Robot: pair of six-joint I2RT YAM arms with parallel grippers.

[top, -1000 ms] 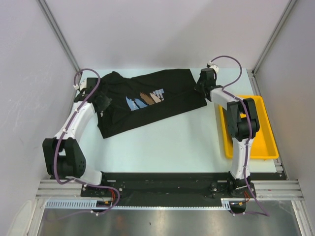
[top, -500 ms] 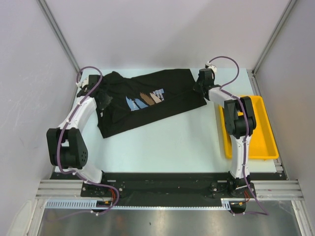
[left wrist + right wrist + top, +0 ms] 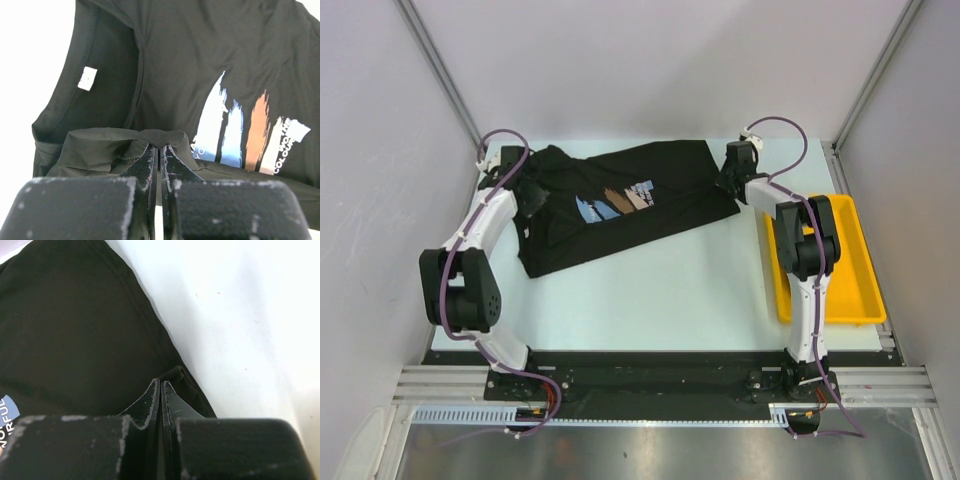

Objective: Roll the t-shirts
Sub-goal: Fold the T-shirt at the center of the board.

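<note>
Black cloth t-shirt (image 3: 620,215) with a blue, brown and white chest print (image 3: 615,200) is spread on the pale table (image 3: 660,300), in its far half. Since a second ago: the left arm's elbow is drawn in toward the table, the left gripper (image 3: 532,197) is shifted slightly toward 12 o'clock, and the shirt is otherwise unmoved. Cloth is lightly wrinkled. Long axis is laid from 8 to 2 o'clock, collar end toward 9, hem toward 3. Left gripper is pinched tight on a raised fold beside the neckline. Right gripper (image 3: 728,182) is clamped on the hem edge about midway between its corners. Yellow plastic tray (image 3: 860,290) is set at 3 o'clock, apart from the shirt.
</note>
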